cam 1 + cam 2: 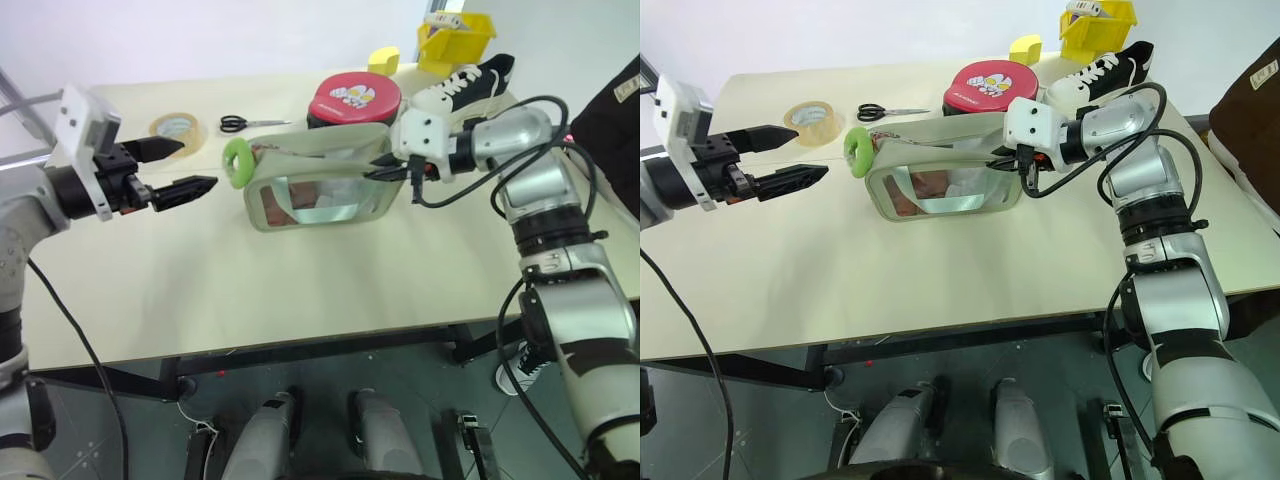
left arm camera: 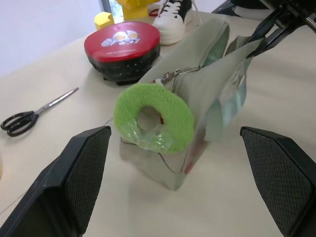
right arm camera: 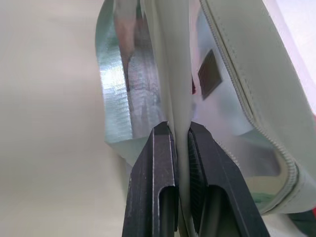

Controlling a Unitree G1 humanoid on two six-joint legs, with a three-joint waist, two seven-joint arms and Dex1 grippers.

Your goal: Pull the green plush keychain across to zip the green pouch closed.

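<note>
Cartoon print, no legible words, on red pad (image 1: 354,98)

Bright, even room light; soft faint shadows on the table (image 1: 300,280). Pics mostly sharp; clear pouch panel (image 3: 118,94) shines w/ glare.

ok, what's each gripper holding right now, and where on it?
Right gripper pinches the top edge of the green pouch. Left gripper is open, holding nothing.
</note>
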